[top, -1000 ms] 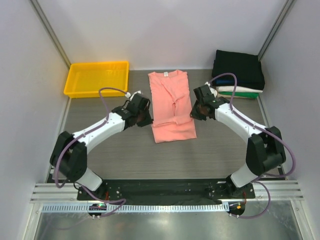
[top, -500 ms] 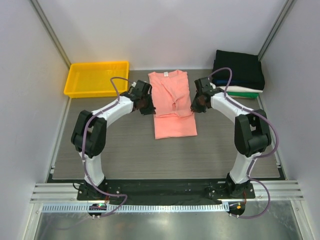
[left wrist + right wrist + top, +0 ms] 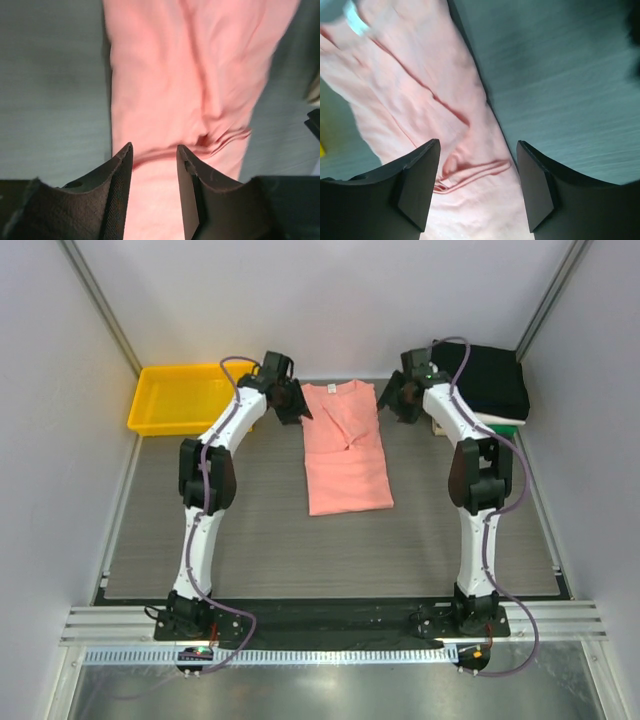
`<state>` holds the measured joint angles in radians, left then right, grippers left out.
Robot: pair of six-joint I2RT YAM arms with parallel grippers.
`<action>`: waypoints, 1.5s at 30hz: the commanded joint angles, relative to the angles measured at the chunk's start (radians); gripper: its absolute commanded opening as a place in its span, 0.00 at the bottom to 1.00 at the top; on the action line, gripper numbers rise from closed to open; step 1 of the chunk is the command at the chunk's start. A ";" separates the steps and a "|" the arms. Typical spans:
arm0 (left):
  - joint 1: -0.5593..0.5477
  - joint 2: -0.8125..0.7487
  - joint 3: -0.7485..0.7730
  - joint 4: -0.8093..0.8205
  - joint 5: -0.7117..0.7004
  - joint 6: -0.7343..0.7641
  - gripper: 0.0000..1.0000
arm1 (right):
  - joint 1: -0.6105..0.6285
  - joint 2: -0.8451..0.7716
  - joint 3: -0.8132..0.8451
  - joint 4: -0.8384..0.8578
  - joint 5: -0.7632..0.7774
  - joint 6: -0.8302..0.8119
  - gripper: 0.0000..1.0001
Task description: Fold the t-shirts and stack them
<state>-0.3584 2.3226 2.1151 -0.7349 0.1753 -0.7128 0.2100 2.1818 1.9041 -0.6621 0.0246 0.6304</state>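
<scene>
The salmon-pink t-shirt (image 3: 345, 445) lies flat at mid-table as a narrow strip, sleeves folded in, collar at the far end. My left gripper (image 3: 295, 408) stands open at the shirt's far left edge, beside the collar. In the left wrist view its fingers (image 3: 154, 150) hover over pink cloth (image 3: 190, 75) with nothing between them. My right gripper (image 3: 392, 400) is open at the far right edge. Its jaws (image 3: 478, 145) spread wide above the shirt's creased side (image 3: 470, 165). A folded stack (image 3: 480, 375), black on top with white and green edges (image 3: 495, 424) below, sits at the far right.
A yellow tray (image 3: 185, 395) stands at the far left, just left of the left gripper. Grey walls with slanted metal posts (image 3: 100, 300) close in both sides. Both arms stretch far forward from their bases (image 3: 330, 625). The grey wood-grain table (image 3: 330, 550) shows in front of the shirt.
Both grippers slid along the shirt's sides from its middle to the collar end and opened from shut. The shirt's near hem has drawn slightly farther away.
</scene>
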 commanded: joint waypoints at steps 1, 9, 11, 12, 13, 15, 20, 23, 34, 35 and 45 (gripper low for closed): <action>0.056 0.055 0.273 -0.283 0.073 0.030 0.42 | -0.029 -0.030 0.193 -0.152 -0.009 -0.052 0.69; -0.010 -0.434 -0.552 0.103 0.069 -0.010 0.48 | -0.027 -0.540 -0.631 0.171 -0.168 -0.063 0.71; -0.034 -0.534 -0.669 0.176 0.055 -0.020 0.48 | -0.027 -0.620 -0.758 0.252 -0.213 -0.070 0.72; -0.042 -0.563 -0.719 0.198 0.041 -0.034 0.48 | -0.026 -0.673 -0.845 0.263 -0.222 -0.074 0.72; -0.059 -0.610 -0.813 0.244 0.039 -0.039 0.49 | -0.026 -0.703 -0.884 0.271 -0.227 -0.083 0.75; -0.077 -0.658 -0.926 0.300 0.033 -0.060 0.49 | -0.026 -0.753 -0.968 0.292 -0.233 -0.089 0.77; -0.123 -0.712 -1.090 0.439 0.039 -0.115 0.51 | -0.026 -0.758 -1.057 0.340 -0.256 -0.092 0.77; -0.166 -0.720 -1.129 0.485 0.018 -0.134 0.56 | -0.027 -0.745 -1.103 0.402 -0.288 -0.084 0.78; -0.228 -0.681 -1.184 0.563 -0.051 -0.188 0.69 | -0.026 -0.654 -1.149 0.504 -0.353 -0.058 0.74; -0.231 -0.675 -1.185 0.566 -0.053 -0.192 0.69 | -0.027 -0.652 -1.154 0.509 -0.353 -0.058 0.73; -0.269 -0.638 -1.241 0.600 -0.063 -0.232 0.62 | -0.026 -0.613 -1.220 0.545 -0.362 -0.083 0.44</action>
<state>-0.6170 1.6669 0.8928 -0.1776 0.1318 -0.9245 0.1848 1.5337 0.7040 -0.1299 -0.3370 0.5587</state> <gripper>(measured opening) 0.626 0.469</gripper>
